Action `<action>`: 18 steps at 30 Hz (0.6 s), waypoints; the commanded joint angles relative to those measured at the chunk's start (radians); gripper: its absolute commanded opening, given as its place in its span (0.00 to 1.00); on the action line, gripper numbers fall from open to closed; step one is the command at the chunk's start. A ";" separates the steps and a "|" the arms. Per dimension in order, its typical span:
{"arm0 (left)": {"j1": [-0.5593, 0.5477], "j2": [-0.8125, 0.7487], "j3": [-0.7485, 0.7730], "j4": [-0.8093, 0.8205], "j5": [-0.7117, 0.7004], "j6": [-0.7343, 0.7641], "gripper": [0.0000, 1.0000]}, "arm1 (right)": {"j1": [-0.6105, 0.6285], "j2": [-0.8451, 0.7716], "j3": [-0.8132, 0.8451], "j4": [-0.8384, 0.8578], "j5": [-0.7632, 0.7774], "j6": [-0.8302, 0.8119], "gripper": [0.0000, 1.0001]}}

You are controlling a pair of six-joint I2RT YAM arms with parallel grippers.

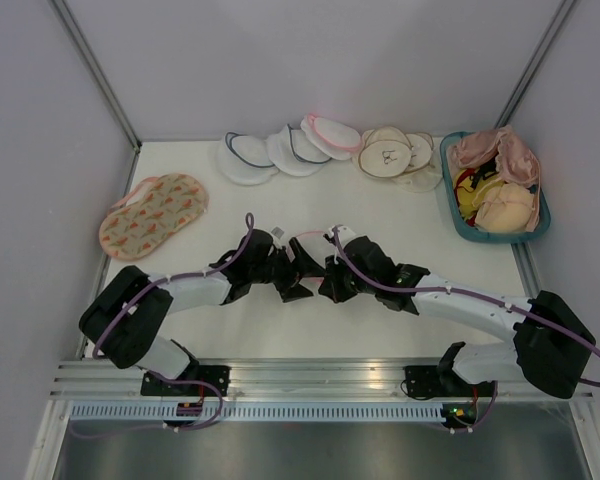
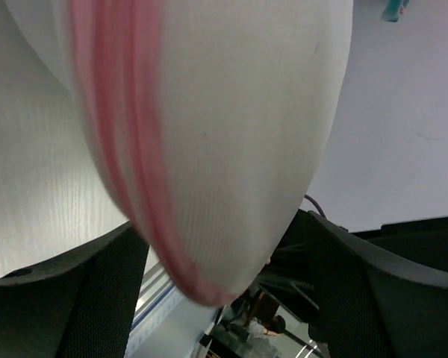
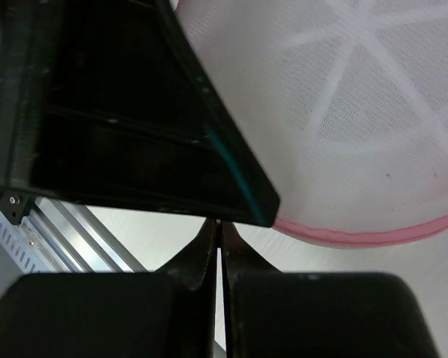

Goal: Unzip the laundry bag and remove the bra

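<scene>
Laundry bag [image 2: 224,149]: centre of table [image 1: 380,215]; pink zip looks unopened.
Left gripper [image 2: 220,235]: closing on the bag from 9 o'clock.
Right gripper [image 3: 218,250]: pinched closed at 3 o'clock; what it holds is unclear.
Bra: unseen, likely inside.

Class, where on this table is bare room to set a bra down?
Bare patches of white table: between the far row of white mesh pouches and the two arms; between those arms and the near metal rail. Crowded: far edge, teal plastic basket.
</scene>
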 commanded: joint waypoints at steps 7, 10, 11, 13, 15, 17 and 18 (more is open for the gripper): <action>0.003 0.100 0.113 0.101 -0.099 -0.055 0.58 | 0.054 -0.025 0.005 0.045 -0.012 -0.010 0.00; 0.012 0.100 0.113 0.101 -0.100 -0.044 0.45 | 0.065 -0.037 0.004 0.012 0.027 -0.008 0.00; 0.014 0.098 0.112 0.101 -0.099 -0.042 0.43 | 0.065 -0.039 0.005 0.004 0.037 -0.011 0.00; 0.021 0.097 0.107 0.101 -0.095 -0.038 0.36 | 0.070 -0.041 0.008 -0.031 0.073 -0.011 0.00; 0.026 0.094 0.107 0.103 -0.086 -0.032 0.26 | 0.071 -0.039 0.018 -0.077 0.100 -0.013 0.01; 0.035 0.095 0.107 0.098 -0.074 -0.024 0.18 | 0.071 -0.031 0.033 -0.114 0.167 -0.008 0.00; 0.038 0.097 0.107 0.096 -0.069 -0.019 0.16 | 0.073 -0.028 0.038 -0.154 0.187 -0.005 0.00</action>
